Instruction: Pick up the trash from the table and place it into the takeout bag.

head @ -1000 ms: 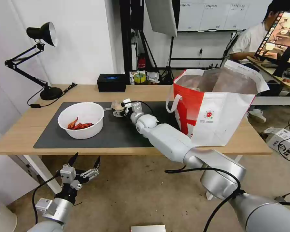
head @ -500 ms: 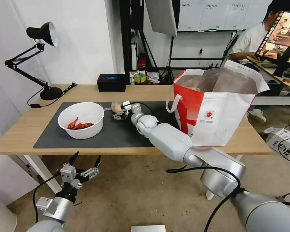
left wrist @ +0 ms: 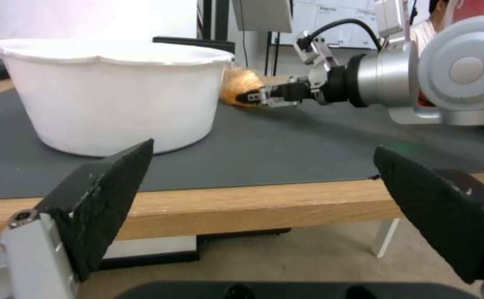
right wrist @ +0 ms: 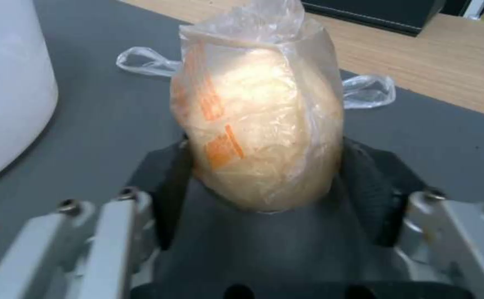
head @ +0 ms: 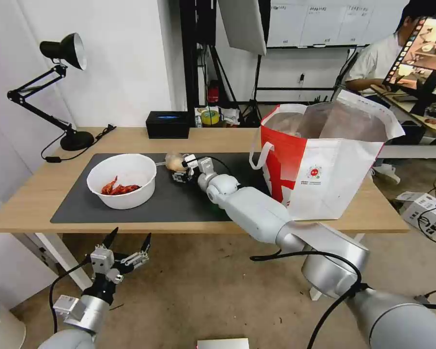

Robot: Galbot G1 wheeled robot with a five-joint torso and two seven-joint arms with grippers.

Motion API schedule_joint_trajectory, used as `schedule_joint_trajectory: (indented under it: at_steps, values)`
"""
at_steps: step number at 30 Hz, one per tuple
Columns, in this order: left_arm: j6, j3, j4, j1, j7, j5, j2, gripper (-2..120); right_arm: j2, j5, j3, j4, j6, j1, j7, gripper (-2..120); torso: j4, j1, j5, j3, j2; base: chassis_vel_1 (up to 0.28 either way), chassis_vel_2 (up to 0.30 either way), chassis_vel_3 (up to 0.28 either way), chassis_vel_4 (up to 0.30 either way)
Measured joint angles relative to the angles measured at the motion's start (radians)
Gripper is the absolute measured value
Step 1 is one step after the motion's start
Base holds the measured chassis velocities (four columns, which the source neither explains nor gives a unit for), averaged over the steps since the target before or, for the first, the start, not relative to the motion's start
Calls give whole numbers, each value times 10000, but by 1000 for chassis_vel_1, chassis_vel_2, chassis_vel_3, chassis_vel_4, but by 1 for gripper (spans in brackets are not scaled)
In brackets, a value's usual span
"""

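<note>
While the left gripper is held in front of the table edge with its fingers spread wide and nothing between them, the right gripper reaches low over the grey mat. Its two black pads sit on either side of the small clear bag, set narrowly about the lower end; whether they press on it or merely flank it, I cannot tell. That bag holds a beige lump with orange print on the film, and it rests on the mat, its loose knotted ends trailing out beyond it, away from the gripper.

Just to the left of the right gripper stands the white bowl, also on the mat, with red crayfish shells in the bottom. From the left wrist view the bowl rises directly ahead of the left gripper, on the table, with the bag and the right gripper beyond and beside it.

To the right of the right arm stands the takeout bag, upright on the table with its mouth open and foil lining showing. Farther ahead of the right gripper, near the table's back edge, sits a black box, and off to the far left a black desk lamp.
</note>
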Motion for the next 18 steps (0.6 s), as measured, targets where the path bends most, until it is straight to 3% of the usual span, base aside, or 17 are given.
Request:
schedule_joint_trajectory:
  at_steps: [13,18]
  values:
    - [-140,-11,0,90,4,-11,-2,100,-26,18,141,126,2,-138,247,8,0,0,0,0,0,0,0,0,0]
    - [-160,-53,-6,88,4,-30,29,100,-165,17,399,736,0,-326,557,3,1,1,0,1,0,0,0,0,0]
